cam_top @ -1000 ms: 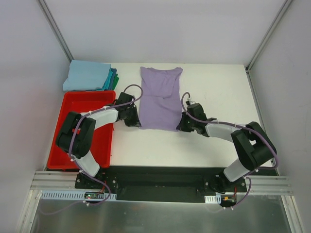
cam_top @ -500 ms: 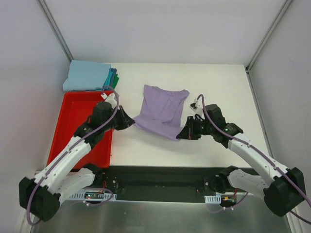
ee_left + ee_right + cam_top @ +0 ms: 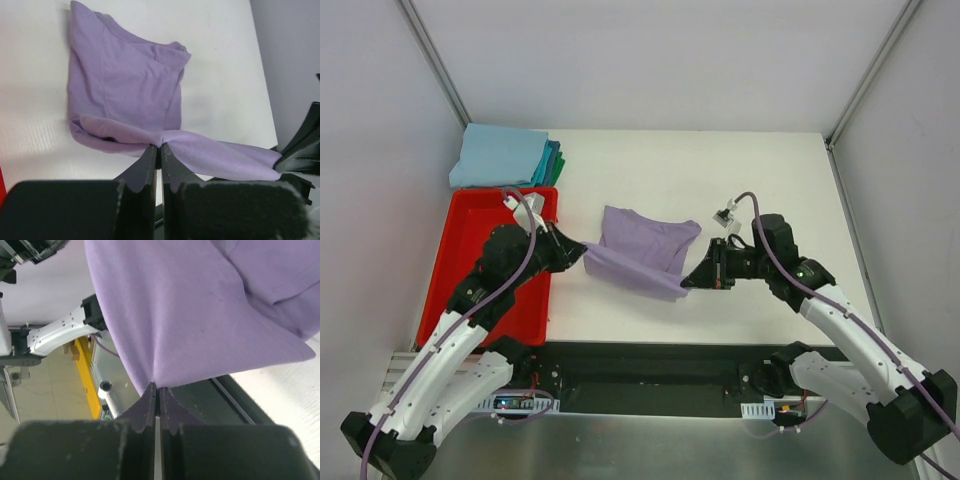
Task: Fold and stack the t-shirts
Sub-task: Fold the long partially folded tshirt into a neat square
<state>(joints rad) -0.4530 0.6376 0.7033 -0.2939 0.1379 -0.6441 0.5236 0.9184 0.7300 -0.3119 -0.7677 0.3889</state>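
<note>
The lavender-purple t-shirt [image 3: 642, 247] hangs lifted at its near hem over the middle of the white table [image 3: 770, 180], its far part still lying on the table. My left gripper [image 3: 582, 250] is shut on the hem's left corner, seen in the left wrist view [image 3: 159, 146]. My right gripper [image 3: 688, 283] is shut on the hem's right corner, seen in the right wrist view [image 3: 157, 386]. The shirt takes up a large part of both wrist views [image 3: 125, 95] [image 3: 200, 305]. A stack of folded t-shirts [image 3: 503, 157], light blue on top with teal and green edges, lies at the far left corner.
A red plastic bin [image 3: 470, 225] stands at the left, under my left arm. White walls with metal posts close in the table at the back and sides. The black base rail [image 3: 650, 375] runs along the near edge.
Both grippers have lifted the purple shirt's near hem and pulled it toward the near edge and left. The shirt, flat and long a second ago, is now shorter and raised in front.
</note>
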